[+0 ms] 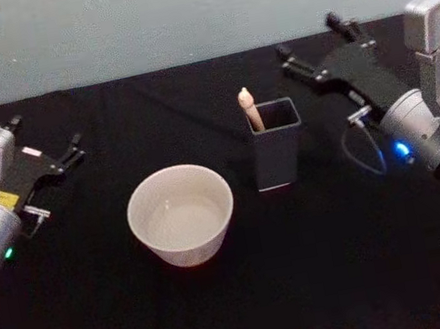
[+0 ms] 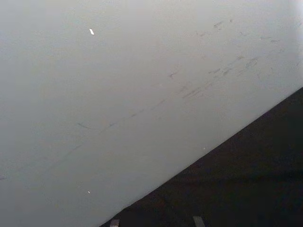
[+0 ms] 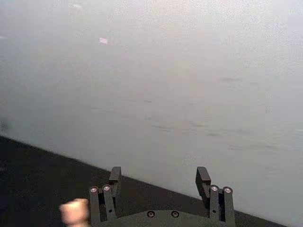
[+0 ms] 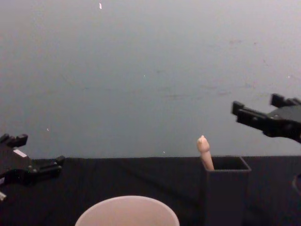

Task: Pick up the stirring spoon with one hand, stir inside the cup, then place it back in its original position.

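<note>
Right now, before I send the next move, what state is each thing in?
stirring spoon: standing in the holder, handle poking out, ungripped.
holder: upright on the table, beside the cup.
cup: upright, nothing in it.
left tool: open, holding nothing, at the table's left side.
right tool: open, holding nothing, raised to the right of the holder.

Cream-beige stirring spoon [image 1: 249, 109], dark grey holder [image 1: 278, 154], pale pinkish-cream cup [image 1: 181, 215], black table [image 1: 323, 265].
</note>
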You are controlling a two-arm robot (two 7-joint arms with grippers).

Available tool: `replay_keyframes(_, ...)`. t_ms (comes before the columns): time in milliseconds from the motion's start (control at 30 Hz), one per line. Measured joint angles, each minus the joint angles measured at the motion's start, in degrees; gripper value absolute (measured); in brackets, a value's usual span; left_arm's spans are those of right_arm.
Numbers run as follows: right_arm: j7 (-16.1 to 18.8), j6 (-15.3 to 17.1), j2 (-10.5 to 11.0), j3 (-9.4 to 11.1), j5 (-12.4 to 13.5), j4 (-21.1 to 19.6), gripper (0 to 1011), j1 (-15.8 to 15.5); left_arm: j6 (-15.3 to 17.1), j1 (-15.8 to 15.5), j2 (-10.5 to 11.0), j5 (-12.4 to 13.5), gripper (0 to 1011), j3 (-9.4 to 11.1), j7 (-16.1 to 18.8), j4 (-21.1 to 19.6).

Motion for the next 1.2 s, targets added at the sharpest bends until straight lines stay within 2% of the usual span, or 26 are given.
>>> replay_keyframes(167, -4.88, 0.64, -1.10, 1.52, -4.10, 3.36, 1002, 0.29, 0.00, 0.00, 0.00, 0.00, 1001, 0.00, 0.00, 0.00)
replay_keyframes(267, -5.65, 1.40, -1.32, 1.80, -5.15, 4.79, 1002, 0.30, 0.00, 0.00, 0.00, 0.00, 1001, 0.00, 0.00, 0.00)
replay_keyframes(600, -4.81, 3.70, -2.19, 2.04, -7.42, 8.97, 1002, 0.47, 0.00, 0.00, 0.00, 0.00, 1001, 0.00, 0.00, 0.00)
replay_keyframes(833, -4.29, 4.52, -2.86, 2.52, -8.36, 10.03, 1002, 0.76, 0.00, 0.00, 0.00, 0.00, 1001, 0.00, 0.00, 0.00)
replay_keyframes(1200, -4.35, 4.45, -2.76, 2.43, -8.33, 9.95, 1002, 0.76, 0.00, 0.00, 0.00, 0.00, 1001, 0.00, 0.00, 0.00)
